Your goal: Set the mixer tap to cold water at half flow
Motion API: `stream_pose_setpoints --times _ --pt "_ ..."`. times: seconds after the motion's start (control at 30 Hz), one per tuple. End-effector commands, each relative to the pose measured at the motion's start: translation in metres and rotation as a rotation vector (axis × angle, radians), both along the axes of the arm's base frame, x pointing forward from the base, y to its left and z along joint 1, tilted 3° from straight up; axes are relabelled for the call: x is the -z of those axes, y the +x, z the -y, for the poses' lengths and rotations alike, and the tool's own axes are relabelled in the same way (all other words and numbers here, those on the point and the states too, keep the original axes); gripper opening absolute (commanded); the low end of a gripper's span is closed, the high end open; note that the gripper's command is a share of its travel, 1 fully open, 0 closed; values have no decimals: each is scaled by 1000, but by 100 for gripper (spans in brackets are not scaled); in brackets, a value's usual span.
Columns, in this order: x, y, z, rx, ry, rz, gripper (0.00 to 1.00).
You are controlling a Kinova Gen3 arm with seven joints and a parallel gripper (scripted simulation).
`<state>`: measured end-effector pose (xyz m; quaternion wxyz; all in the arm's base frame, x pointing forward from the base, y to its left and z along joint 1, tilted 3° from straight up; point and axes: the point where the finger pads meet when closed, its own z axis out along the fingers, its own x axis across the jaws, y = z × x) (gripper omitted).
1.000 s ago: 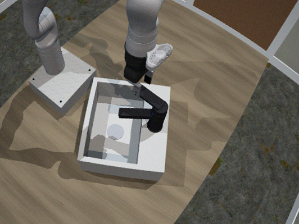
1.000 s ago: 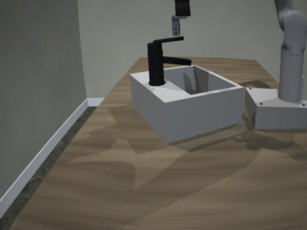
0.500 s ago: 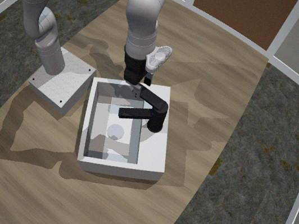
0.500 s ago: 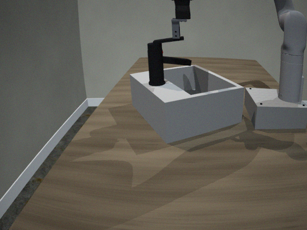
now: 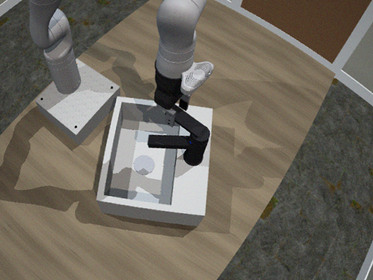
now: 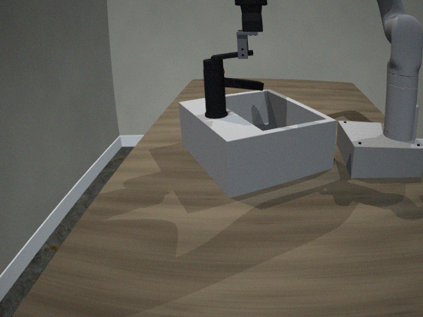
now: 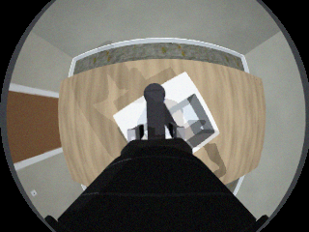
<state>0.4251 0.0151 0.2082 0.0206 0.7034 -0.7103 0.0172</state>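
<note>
The black mixer tap (image 5: 194, 152) (image 6: 214, 92) stands on the right rim of the white basin (image 5: 190, 190) (image 6: 259, 156). Its spout (image 5: 166, 141) (image 6: 244, 83) reaches out over the bowl. The lever (image 5: 187, 120) (image 6: 229, 55) (image 7: 154, 111) lies nearly level and is turned off the spout's line toward the basin's back edge. A blue dot (image 5: 189, 140) and a red dot (image 6: 223, 72) mark the body. My gripper (image 5: 176, 110) (image 6: 243, 51) (image 7: 155, 129) is open and points down, with a finger on either side of the lever's tip.
The arm's grey base block (image 5: 81, 107) (image 6: 375, 150) sits beside the basin's back left corner. A round drain (image 5: 143, 164) lies in the bowl. The wooden table (image 5: 53, 242) (image 6: 205, 255) extends around; a wall rises beyond it in the exterior view.
</note>
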Motion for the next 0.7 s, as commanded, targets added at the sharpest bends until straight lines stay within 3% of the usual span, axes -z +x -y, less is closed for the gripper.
stream_pose_setpoints --times 0.0,0.67 --pt "3 -1 0 0 0 -2 100" --pt "9 -1 0 0 0 -2 100"
